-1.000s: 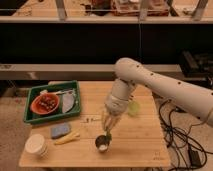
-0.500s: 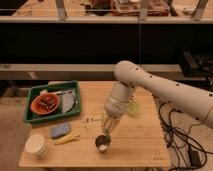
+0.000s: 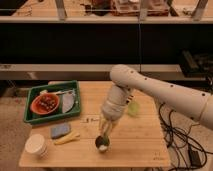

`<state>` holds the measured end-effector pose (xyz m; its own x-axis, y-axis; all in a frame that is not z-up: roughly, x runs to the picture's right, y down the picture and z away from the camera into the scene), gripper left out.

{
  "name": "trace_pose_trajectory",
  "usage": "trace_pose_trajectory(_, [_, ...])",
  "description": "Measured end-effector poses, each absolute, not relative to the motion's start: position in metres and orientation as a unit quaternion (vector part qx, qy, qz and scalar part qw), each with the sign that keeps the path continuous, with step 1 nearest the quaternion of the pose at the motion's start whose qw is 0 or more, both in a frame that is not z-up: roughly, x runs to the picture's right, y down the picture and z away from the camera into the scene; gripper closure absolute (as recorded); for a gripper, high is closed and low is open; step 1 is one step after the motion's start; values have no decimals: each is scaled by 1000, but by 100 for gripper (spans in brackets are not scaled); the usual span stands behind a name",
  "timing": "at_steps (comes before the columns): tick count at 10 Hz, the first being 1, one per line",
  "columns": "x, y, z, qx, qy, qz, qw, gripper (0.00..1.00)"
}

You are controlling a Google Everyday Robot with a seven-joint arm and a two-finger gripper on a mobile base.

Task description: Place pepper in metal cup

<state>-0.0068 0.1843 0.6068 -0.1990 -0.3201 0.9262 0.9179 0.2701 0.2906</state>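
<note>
- Hanging directly above the metal cup (image 3: 102, 144), your gripper (image 3: 105, 131) points down at a slant with its fingers drawn together; a small dark piece shows between them, which I judge to be the pepper (image 3: 105, 133), pinched at the tips and just over the cup's mouth, though it is too small to confirm firmly.
- You hold the wrist tilted, presumably so the pepper drops into the opening rather than across the rim; the cup stands upright on the wooden table (image 3: 140, 145), near the front edge, so the alignment looks reasonable for a release.
- Note the cup's position: it sits close to the table's front edge; a knock from the fingers could tip it or push it off, so you have little margin forward.
- To the left lie a yellow strip (image 3: 67, 139) and a blue sponge (image 3: 60, 131), near the cup but apart from it; the cream tub (image 3: 36, 145) stands further left at the corner; none obstructs a vertical approach.
- The green tray (image 3: 30, 106) with its red bowl (image 3: 44, 103) sits well apart at the back left; the pale green round thing (image 3: 133, 108) rests just behind your arm, partly hidden.
- Open tabletop lies to the right of the cup; I judge that the safest side for withdrawing, or straight up; cables hang off the table's right side, clear of the work.
</note>
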Motion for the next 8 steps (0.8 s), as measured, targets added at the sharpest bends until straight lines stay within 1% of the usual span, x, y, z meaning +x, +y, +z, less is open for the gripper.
trace_pose_trajectory(5, [-8, 190, 613, -277, -551, -540, 572, 82])
trace_pose_trajectory(6, [-8, 190, 615, -278, -550, -540, 573, 81])
trace_pose_trajectory(8, [-11, 188, 619, -280, -549, -541, 572, 64])
